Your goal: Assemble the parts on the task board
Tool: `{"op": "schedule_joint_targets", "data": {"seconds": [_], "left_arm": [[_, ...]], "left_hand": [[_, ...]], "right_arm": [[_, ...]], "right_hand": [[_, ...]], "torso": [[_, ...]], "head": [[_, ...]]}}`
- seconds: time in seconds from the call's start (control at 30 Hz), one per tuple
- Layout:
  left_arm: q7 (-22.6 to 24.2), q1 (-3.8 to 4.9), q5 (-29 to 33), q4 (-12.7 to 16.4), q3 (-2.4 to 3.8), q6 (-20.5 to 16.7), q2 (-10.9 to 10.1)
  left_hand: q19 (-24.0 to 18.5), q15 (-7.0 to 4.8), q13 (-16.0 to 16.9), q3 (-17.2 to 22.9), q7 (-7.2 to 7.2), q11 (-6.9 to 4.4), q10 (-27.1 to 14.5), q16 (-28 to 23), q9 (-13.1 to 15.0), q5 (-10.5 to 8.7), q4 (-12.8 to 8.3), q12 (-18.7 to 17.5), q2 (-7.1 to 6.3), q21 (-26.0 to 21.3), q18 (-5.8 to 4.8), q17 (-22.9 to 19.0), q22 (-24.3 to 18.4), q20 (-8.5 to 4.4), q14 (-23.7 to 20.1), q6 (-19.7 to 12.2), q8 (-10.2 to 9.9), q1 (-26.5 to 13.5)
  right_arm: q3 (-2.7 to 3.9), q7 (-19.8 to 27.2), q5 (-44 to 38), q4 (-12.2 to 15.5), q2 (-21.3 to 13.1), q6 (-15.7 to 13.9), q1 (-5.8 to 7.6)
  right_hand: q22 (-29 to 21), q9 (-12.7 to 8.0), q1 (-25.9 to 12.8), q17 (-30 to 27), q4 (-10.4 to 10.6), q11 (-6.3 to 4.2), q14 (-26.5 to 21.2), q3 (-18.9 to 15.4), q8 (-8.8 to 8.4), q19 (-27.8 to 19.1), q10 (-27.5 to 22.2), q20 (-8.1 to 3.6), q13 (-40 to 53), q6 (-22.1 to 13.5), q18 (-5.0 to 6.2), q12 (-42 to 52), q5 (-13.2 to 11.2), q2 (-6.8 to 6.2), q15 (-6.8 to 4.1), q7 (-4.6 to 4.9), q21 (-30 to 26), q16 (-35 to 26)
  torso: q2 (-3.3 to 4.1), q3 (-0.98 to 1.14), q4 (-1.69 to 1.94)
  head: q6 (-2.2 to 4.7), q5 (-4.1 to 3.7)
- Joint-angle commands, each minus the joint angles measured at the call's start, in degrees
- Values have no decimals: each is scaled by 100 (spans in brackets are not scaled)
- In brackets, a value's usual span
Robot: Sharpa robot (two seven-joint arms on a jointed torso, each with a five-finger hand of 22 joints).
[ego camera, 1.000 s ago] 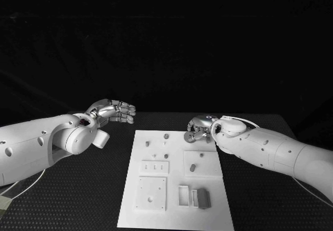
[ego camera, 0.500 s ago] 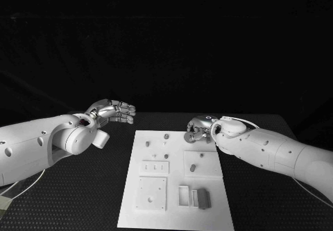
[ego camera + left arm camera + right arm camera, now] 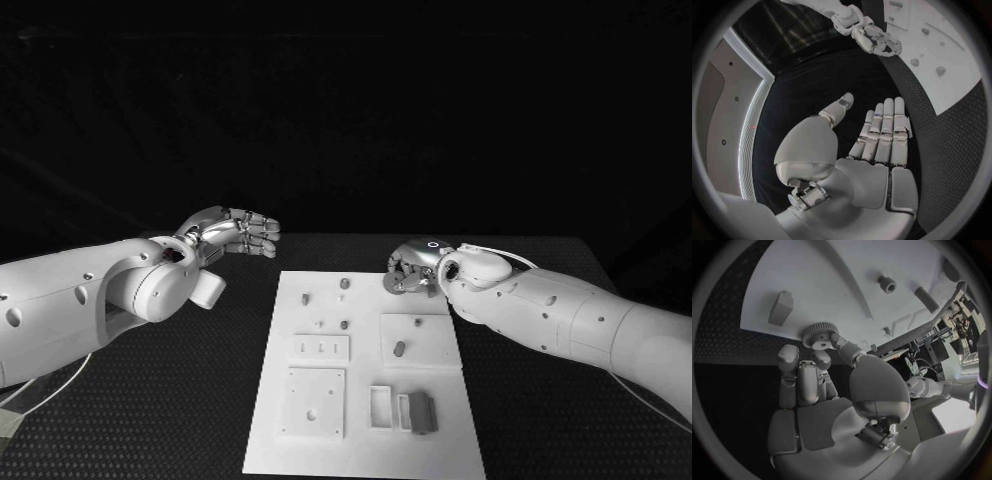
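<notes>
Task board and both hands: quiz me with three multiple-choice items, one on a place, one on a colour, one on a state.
1. Where is the right hand?
A. at the board's far right corner
B. over the board's near edge
C. off the table's left side

2. What colour is the task board?
A. red
B. white
C. black

3. What is the left hand doing?
A. gripping a gear
B. pressing on the board
C. holding nothing, fingers straight

Answers:
1 A, the head view shows it there.
2 B, it is a white plate on the black table.
3 C, the left wrist view shows an empty palm; the right hand holds the gear.
</notes>
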Motion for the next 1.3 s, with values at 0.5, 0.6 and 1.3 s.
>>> {"op": "schedule_joint_targets", "data": {"seconds": [0.5, 0.6, 1.3], "left_arm": [[55, 6, -13, 20, 5, 70, -8], [55, 6, -13, 19, 5, 71, -8], [59, 6, -13, 42, 5, 52, -36]], "left_hand": [[-35, 27, -7, -9, 98, 20, -39, -29, -2, -22, -6, -21, 1, -35, 77, 13, 0, -4, 13, -18, -15, -5], [-35, 28, -8, -10, 99, 20, -39, -31, -3, -22, -6, -21, 0, -35, 77, 14, 0, -4, 13, -18, -16, -6], [-36, 28, -9, -11, 103, 21, -42, -37, -4, -22, -4, -21, -1, -35, 77, 19, -1, -3, 14, -21, -17, -9]], "right_arm": [[-21, -122, -282, 86, -62, -226, -33], [-21, -136, -307, 157, -90, -264, -33], [-4, -536, -992, 1260, -352, -489, 66]], "right_hand": [[92, 172, -25, 15, 60, -45, -1, 22, 85, 30, 3, 4, -23, 363, 659, -30, -12, -114, -43, 78, 9, -15], [91, 175, -22, 13, 68, -48, -2, 31, 90, 32, 8, 3, -23, 374, 659, -25, -12, -110, -46, 75, 8, -16], [87, 186, -28, 17, 105, -64, 18, 49, 100, 55, 36, -4, -48, 406, 659, -30, -12, -174, -61, 59, 13, -13]], "torso": [[1, 2, 2], [-1, 0, 2], [-2, -8, 12]], "head": [[-1, -17], [3, -19], [53, -21]]}}
